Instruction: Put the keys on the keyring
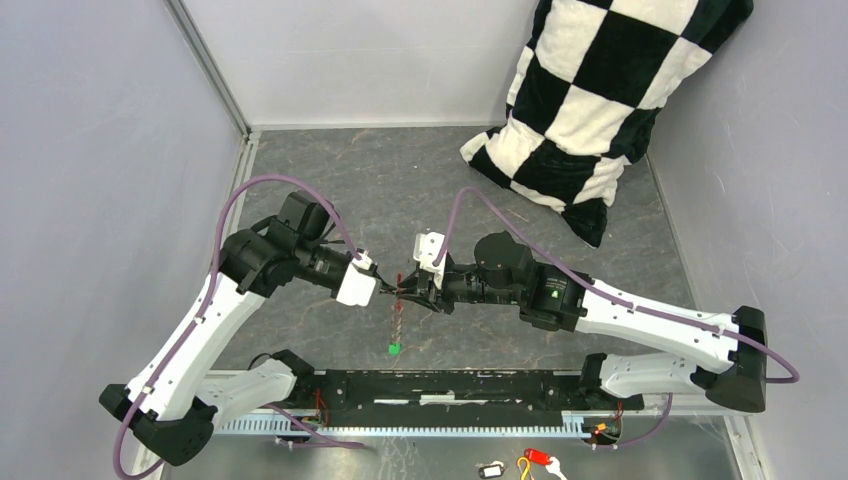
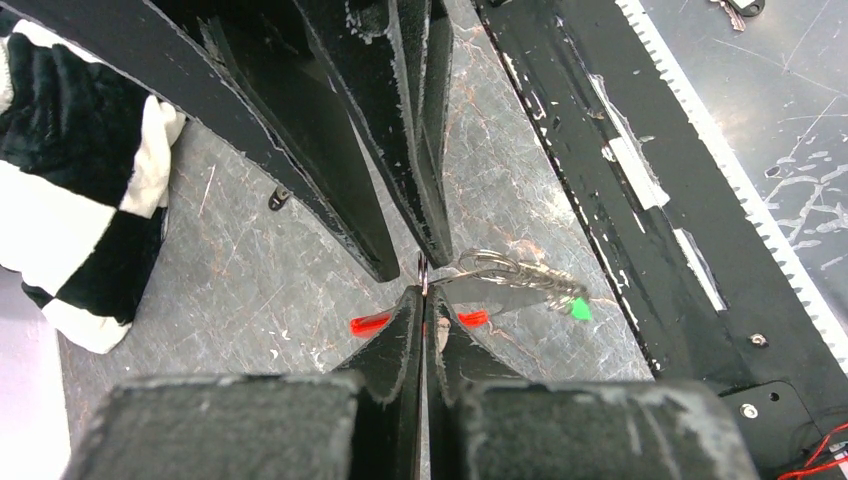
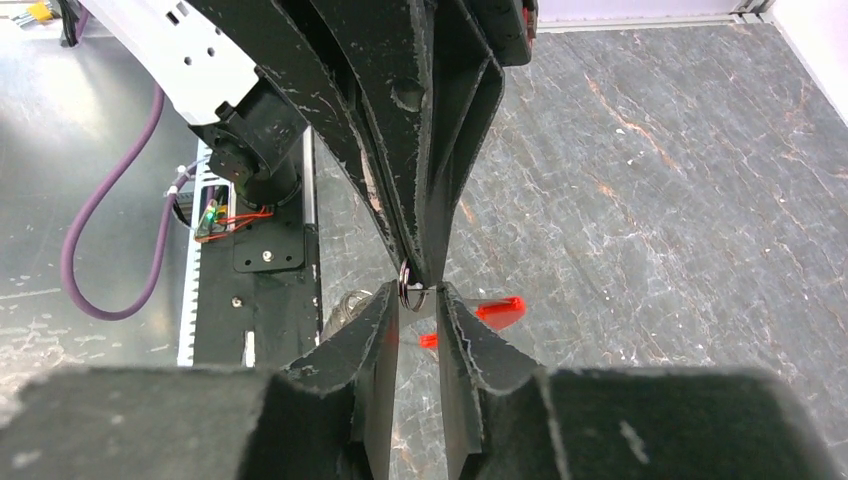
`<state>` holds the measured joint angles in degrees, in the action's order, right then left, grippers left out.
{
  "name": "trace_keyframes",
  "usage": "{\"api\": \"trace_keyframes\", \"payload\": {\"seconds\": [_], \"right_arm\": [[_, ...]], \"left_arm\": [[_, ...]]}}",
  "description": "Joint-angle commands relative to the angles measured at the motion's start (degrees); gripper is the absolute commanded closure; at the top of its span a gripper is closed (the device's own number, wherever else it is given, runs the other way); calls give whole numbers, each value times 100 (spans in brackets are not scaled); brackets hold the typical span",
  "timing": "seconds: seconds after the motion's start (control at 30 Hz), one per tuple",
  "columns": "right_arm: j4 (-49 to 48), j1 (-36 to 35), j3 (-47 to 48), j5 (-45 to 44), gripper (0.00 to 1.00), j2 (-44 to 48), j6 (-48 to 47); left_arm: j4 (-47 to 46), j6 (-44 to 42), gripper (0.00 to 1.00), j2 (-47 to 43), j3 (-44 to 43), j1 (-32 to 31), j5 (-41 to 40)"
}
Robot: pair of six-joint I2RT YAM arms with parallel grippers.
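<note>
Both grippers meet tip to tip above the middle of the table. My left gripper (image 1: 388,290) (image 2: 423,292) is shut on a small metal ring (image 2: 423,268) at the top of the keyring (image 2: 515,270). The chain of wire loops hangs down from there (image 1: 397,322). The green key (image 1: 394,349) (image 2: 580,310) is at its lower end. The red key (image 2: 370,324) (image 3: 500,312) lies crosswise behind the fingertips. A flat grey blade (image 2: 500,295) runs under the loops. My right gripper (image 1: 408,292) (image 3: 415,290) has its jaws a little apart around the same ring (image 3: 408,292); I cannot see whether they press on it.
A black-and-white checkered cushion (image 1: 600,100) lies at the back right. The black base rail (image 1: 450,385) runs along the near edge. In front of it lie a red tag with a yellow loop (image 1: 537,458) and a small black-framed white tag (image 1: 490,469). Grey walls close both sides.
</note>
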<state>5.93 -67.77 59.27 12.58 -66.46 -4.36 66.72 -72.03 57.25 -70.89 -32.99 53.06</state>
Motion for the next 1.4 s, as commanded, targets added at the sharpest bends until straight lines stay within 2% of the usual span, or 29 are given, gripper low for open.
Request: {"api": "trace_keyframes", "payload": {"seconds": [0.0,0.1,0.23,0.33,0.37,0.4,0.47,0.57,0.67,0.83,0.9,0.93,0.97,1.03,1.2,1.37], "right_arm": [[-383,-13,-12,7,75,29,63],[-345,-9,6,-22,81,1,41],[-402,-13,-50,-205,97,47,-4],[-534,-9,-150,-298,99,116,5],[-556,-8,-198,-307,99,151,14],[-749,-4,-277,-288,99,216,29],[-1093,5,-517,-265,99,389,91],[-1677,65,-947,-253,99,701,294],[-2508,147,-1530,-50,99,1016,652],[-3964,165,-2388,-20,99,1600,934],[-4403,167,-2597,-3,99,1742,984],[-4593,167,-2656,27,99,1786,1021],[-4756,167,-2711,63,99,1821,1041],[-5005,162,-2789,102,99,1847,1090],[-5696,165,-2982,215,99,1812,1303],[-5942,161,-2990,314,99,1707,1381]], "left_arm": [[-190,311,98,-87,-188,-40,322],[-188,338,98,-99,-188,-41,359],[-202,413,98,-141,-173,-43,520],[-194,505,98,-168,-206,-46,748],[-199,551,93,-167,-224,-47,835],[-199,634,83,-178,-254,-48,933],[-203,811,76,-166,-316,-41,1051],[-296,1165,74,-176,-371,-41,1207],[-580,1728,65,-249,-338,-41,1317],[-770,2181,55,-420,-112,-45,1029],[-1326,2833,45,-532,141,-41,906],[-1727,3287,44,-614,301,-41,781],[-2113,3780,43,-707,431,-43,625],[-2556,4120,43,-792,609,-41,460],[-3549,5343,47,-855,923,-43,556],[-4197,5707,58,-983,992,-41,1071]]}}
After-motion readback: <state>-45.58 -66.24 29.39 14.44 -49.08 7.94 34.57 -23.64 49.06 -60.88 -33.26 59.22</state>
